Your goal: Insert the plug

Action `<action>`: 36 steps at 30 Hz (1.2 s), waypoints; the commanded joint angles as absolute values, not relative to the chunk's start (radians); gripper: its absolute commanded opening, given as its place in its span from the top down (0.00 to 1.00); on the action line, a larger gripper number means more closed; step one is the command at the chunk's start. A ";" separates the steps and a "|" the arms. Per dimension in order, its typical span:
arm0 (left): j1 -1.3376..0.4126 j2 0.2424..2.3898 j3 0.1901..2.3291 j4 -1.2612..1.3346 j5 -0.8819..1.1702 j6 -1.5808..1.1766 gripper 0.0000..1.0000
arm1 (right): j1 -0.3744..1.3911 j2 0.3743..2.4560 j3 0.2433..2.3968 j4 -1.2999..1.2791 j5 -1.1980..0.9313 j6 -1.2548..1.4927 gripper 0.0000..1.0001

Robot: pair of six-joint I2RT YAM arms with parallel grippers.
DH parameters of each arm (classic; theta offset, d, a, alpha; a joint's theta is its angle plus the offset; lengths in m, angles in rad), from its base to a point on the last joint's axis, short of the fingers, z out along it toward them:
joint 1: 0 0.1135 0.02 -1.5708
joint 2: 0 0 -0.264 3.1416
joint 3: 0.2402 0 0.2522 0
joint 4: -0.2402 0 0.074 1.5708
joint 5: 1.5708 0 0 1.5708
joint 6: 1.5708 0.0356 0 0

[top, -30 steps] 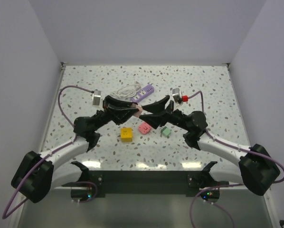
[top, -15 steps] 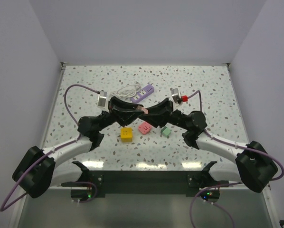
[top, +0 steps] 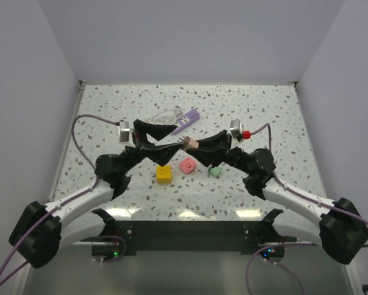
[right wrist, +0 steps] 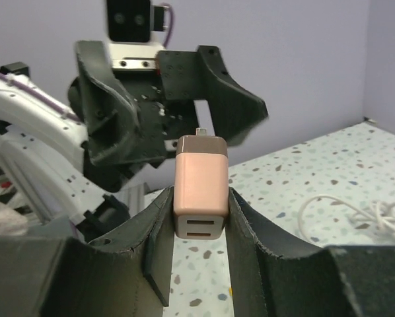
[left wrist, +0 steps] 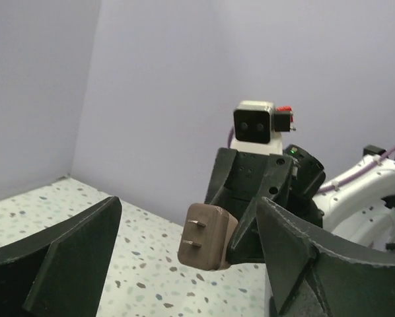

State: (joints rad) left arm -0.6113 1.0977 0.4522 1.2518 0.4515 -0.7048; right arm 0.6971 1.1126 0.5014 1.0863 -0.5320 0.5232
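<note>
Between right gripper (right wrist: 201,201) jaws: plug (right wrist: 201,178) clamped mid-body.

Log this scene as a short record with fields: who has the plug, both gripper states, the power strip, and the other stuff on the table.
plug: tan two-prong adapter, held off the table
right gripper: shut on plug
left gripper: open, facing the prongs
power strip: purple, behind both grippers, beside white cable
loose items: yellow block, pink block, green block
plug inserted: no
</note>
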 commanded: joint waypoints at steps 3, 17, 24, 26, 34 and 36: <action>-0.617 0.907 0.440 0.994 0.160 -0.516 0.02 | 0.681 0.951 0.471 0.886 -0.401 0.359 1.00; -0.707 0.807 0.416 0.146 -0.461 -0.511 0.05 | 0.678 0.862 0.635 0.445 -0.124 0.172 1.00; -0.894 0.863 0.474 -0.083 -0.583 -0.595 0.05 | 0.678 0.891 0.672 0.348 -0.058 0.176 1.00; -0.920 0.929 0.504 -0.124 -0.597 -0.606 0.05 | 0.678 0.897 0.673 0.345 -0.057 0.183 1.00; -0.973 1.048 0.541 -0.127 -0.618 -0.595 0.04 | 0.677 0.891 0.670 0.322 -0.057 0.183 1.00; -0.973 1.081 0.558 -0.130 -0.612 -0.580 0.04 | 0.678 0.890 0.670 0.319 -0.058 0.183 1.00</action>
